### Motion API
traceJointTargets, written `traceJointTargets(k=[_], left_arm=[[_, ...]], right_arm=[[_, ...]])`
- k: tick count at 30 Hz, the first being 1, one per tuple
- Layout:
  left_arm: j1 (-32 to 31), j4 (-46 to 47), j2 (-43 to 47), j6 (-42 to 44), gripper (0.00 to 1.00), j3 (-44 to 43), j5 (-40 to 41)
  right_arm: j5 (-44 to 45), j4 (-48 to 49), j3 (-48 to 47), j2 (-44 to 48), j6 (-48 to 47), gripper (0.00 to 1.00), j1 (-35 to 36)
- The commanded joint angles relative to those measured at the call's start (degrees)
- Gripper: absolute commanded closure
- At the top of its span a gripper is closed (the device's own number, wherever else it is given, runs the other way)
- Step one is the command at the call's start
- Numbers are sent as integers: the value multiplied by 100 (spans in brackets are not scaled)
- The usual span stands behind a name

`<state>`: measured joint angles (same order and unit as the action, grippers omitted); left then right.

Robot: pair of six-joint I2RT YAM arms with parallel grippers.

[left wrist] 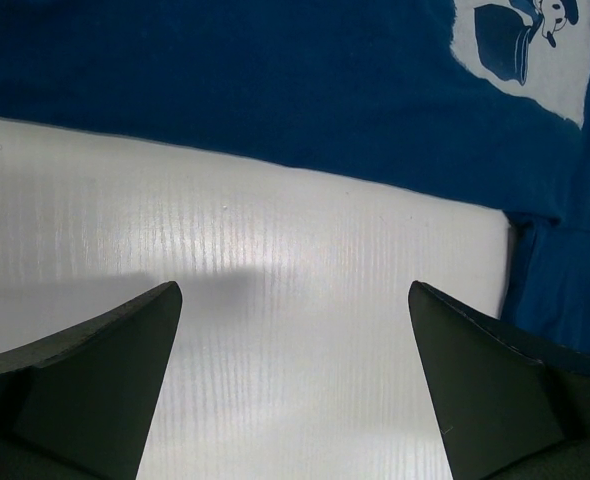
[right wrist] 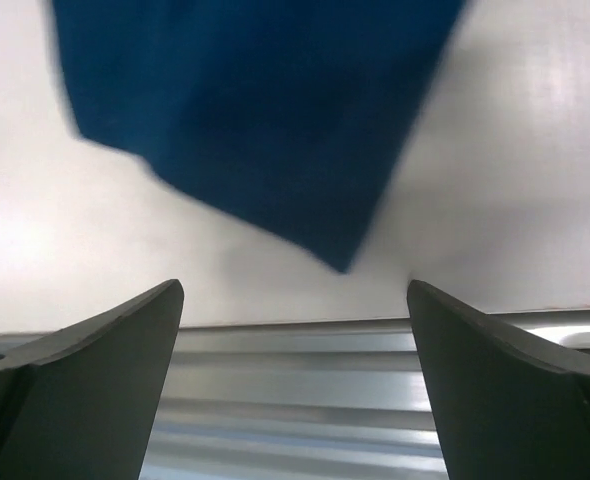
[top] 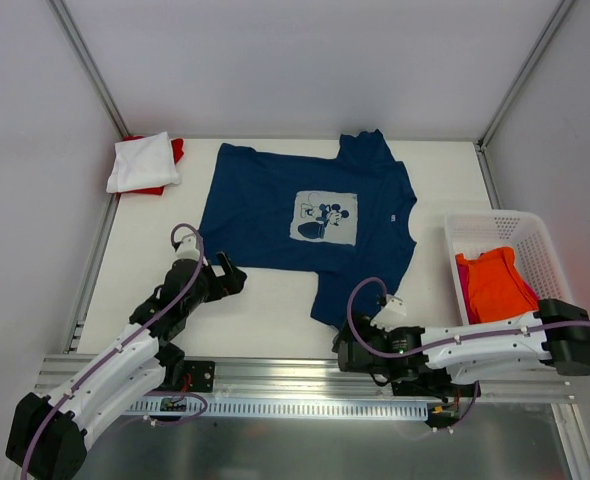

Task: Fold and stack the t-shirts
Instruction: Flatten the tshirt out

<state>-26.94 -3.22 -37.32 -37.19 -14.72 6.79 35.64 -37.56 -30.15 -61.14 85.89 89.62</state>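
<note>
At the near edge of the table (top: pixel 265 315), the right gripper (right wrist: pixel 295 287) sits low over the aluminium rail (top: pixel 275 372), its fingers (right wrist: pixel 95 380) spread wide with nothing between them. In its blurred wrist view, a corner of the navy t-shirt (top: pixel 270 205) points toward the gap, just ahead of the fingertips and apart from them. Further in and toward the left edge, the left gripper (top: pixel 227 276) hangs over bare table, its fingers also wide apart and holding nothing. The navy cloth's near border lies just beyond it, not touching. The navy t-shirt is spread out flat across the middle of the table, with its pale square cartoon print (top: pixel 326 218) facing up and one flap of cloth reaching toward the near edge. Along the right edge stands the white lattice basket (top: pixel 535 228), with a crumpled orange t-shirt (top: pixel 490 282) inside it. In the far-left corner a folded white t-shirt (top: pixel 140 162) lies on top of a red t-shirt (top: pixel 178 150) — only the red one's rim shows beneath it.
</note>
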Motion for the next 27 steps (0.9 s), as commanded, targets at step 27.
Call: traceJointTargets(k=[27], left_arm=[[5, 278, -83, 124, 1, 57, -186]], right_arm=[[86, 1639, 359, -1722, 263, 9, -419]])
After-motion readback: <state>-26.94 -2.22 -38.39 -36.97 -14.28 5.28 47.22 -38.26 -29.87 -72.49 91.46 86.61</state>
